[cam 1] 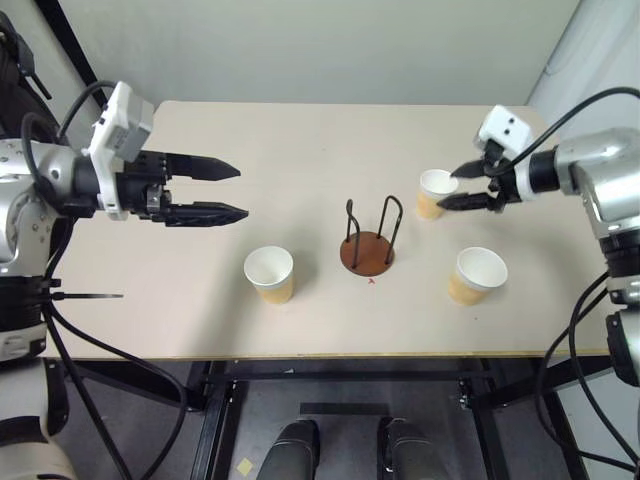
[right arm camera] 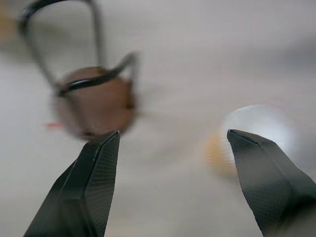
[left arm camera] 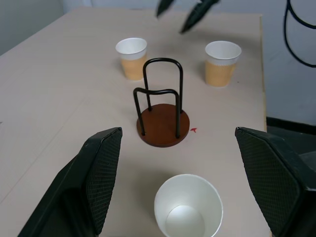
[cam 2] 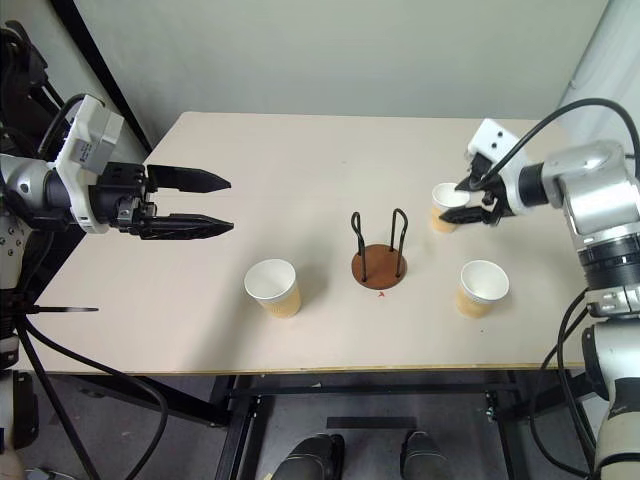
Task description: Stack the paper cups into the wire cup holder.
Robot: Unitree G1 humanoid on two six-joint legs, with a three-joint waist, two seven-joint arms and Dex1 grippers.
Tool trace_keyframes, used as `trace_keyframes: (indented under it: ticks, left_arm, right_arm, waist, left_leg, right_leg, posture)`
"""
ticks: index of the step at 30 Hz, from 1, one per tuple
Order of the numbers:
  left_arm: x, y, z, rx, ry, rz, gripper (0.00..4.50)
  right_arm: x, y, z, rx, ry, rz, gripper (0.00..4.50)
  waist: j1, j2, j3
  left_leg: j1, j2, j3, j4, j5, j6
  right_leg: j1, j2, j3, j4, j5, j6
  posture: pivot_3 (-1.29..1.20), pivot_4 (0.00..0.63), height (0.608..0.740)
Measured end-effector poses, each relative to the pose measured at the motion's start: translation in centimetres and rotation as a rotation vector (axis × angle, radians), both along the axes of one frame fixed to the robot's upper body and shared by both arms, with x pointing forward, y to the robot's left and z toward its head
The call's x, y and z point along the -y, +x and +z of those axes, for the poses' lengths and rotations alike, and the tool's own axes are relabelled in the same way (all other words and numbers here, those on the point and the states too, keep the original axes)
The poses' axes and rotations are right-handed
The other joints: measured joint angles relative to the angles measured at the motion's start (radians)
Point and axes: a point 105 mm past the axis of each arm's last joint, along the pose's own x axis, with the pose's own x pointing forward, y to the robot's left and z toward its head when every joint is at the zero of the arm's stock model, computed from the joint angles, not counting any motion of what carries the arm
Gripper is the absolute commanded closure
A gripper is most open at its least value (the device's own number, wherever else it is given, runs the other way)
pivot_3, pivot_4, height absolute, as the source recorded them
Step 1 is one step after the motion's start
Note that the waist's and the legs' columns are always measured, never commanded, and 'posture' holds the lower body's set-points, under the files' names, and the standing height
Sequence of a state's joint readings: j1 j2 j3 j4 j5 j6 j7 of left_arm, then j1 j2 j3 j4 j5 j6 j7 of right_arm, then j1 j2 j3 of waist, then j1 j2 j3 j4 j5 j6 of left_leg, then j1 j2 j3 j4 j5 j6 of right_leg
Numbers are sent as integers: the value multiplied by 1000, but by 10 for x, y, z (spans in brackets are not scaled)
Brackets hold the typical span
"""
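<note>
The paper cups (cam 1: pixel 270 273), light and crushable, need a gentle rim pinch; both end effectors, left end effector (cam 1: pixel 228 190) and right end effector (cam 1: pixel 455 186), stand released around the wire cup holder (cam 1: pixel 368 250) at 9 and 2 o'clock.

Pale beige rectangular tabletop (cam 1: pixel 300 130) on a black metal frame (cam 1: pixel 340 375), plain grey-white wall (cam 1: pixel 330 45) behind, dark grey floor (cam 1: pixel 330 430) underneath, even light.

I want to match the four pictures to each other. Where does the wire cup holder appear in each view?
Left eye view: the wire cup holder stands at the table's centre, among three paper cups.
Right eye view: again central.
Left wrist view: mid-picture, beyond the nearest cup.
Right wrist view: blurred, beyond one black finger.
Shared landmark: the small red mark beside its base.
</note>
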State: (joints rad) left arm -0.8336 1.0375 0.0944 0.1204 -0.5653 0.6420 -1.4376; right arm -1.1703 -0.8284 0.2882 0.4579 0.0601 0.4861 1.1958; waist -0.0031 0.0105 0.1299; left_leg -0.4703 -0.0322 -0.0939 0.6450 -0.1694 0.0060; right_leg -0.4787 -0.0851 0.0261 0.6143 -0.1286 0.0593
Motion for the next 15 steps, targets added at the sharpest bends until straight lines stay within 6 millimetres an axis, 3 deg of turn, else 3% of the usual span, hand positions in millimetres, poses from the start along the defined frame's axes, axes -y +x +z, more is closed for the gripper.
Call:
trace_keyframes:
  ticks: [3, 9, 15]
  left_arm:
    - [-2, -1, 0, -15, -1, -6, 576]
    - [-13, 4, 0, -18, 29, 46, 576]
    - [-21, 4, 2, -1, 51, 80, 576]
  right_arm:
    - [-5, 10, -3, 61, -68, 34, 916]
    - [-11, 30, -36, 74, -272, 82, 916]
    - [-14, 45, -47, 107, -363, 76, 916]
  waist:
    - [0, 0, 0]
    - [0, 1, 0]
    - [4, 1, 0]
  left_leg:
    - [0, 0, 0, 0, 0, 0]
    - [-1, 0, 0, 0, 0, 0]
    - [-2, 0, -1, -1, -3, -2]
  right_leg:
    - [0, 0, 0, 0, 0, 0]
    - [-1, 0, 0, -1, 0, 0]
    - [-1, 0, -1, -3, 0, -1]
  posture:
    - [0, 150, 740]
    - [0, 150, 740]
    - [0, 150, 740]
